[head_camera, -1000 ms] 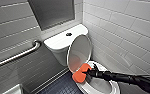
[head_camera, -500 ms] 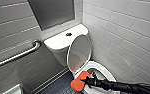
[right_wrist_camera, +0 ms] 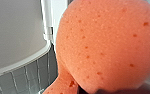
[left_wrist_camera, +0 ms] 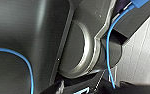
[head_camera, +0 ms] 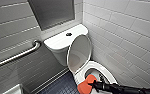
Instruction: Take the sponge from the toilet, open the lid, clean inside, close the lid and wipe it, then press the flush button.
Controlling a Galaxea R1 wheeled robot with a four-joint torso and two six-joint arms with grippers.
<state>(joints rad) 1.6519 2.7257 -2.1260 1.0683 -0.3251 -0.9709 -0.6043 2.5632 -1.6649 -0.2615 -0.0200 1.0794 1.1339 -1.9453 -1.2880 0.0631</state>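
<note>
The right gripper [head_camera: 93, 85] clenched the sponge [head_camera: 85, 85], long axis running 7 to 1 o'clock, over the toilet [head_camera: 108, 72] rim, at 5 o'clock from the upright lid [head_camera: 79, 53].

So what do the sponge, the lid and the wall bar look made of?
Sponge: soft open-cell foam, matte orange, pitted with small pores. Lid: likely hard plastic, smooth white, with a soft sheen. Wall bar: probably metal, a silvery tube with bright highlights.
</note>
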